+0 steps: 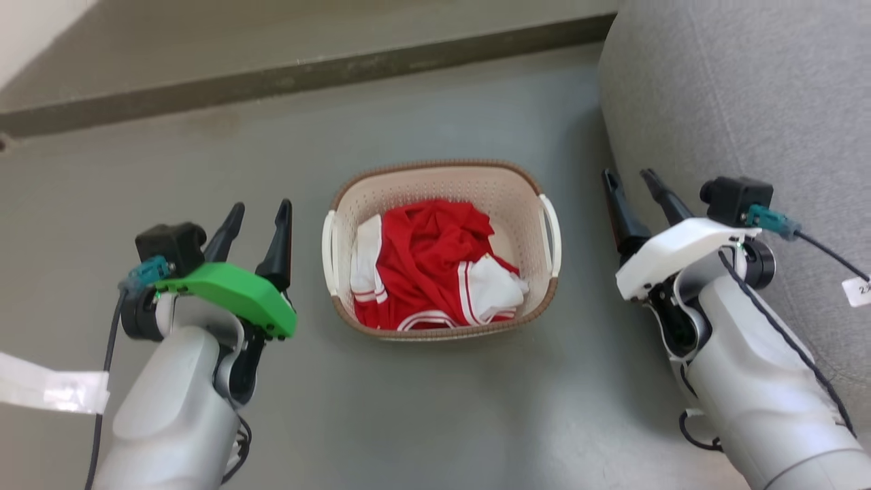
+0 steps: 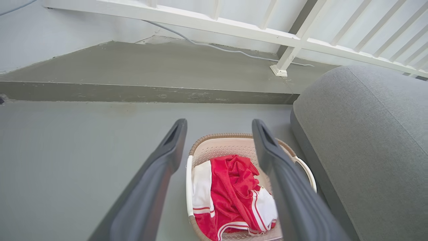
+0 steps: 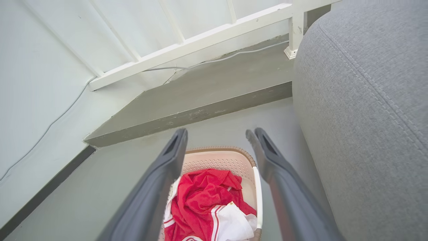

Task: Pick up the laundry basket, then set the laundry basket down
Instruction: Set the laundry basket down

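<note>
Grey sofa looms just right of the laundry basket, which sits on the floor holding a crumpled red-and-white garment, flanked by left gripper and right gripper, both fingers spread, gripping nothing.

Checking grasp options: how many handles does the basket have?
2 on the basket: left handle on its left wall, right handle on its right wall. None looks hidden.

Soft, even, bright light fills all three views. The laundry basket casts a faint shadow on the floor. Both wrist views stretch shapes toward the edges, and the near fingers look blurred.
</note>
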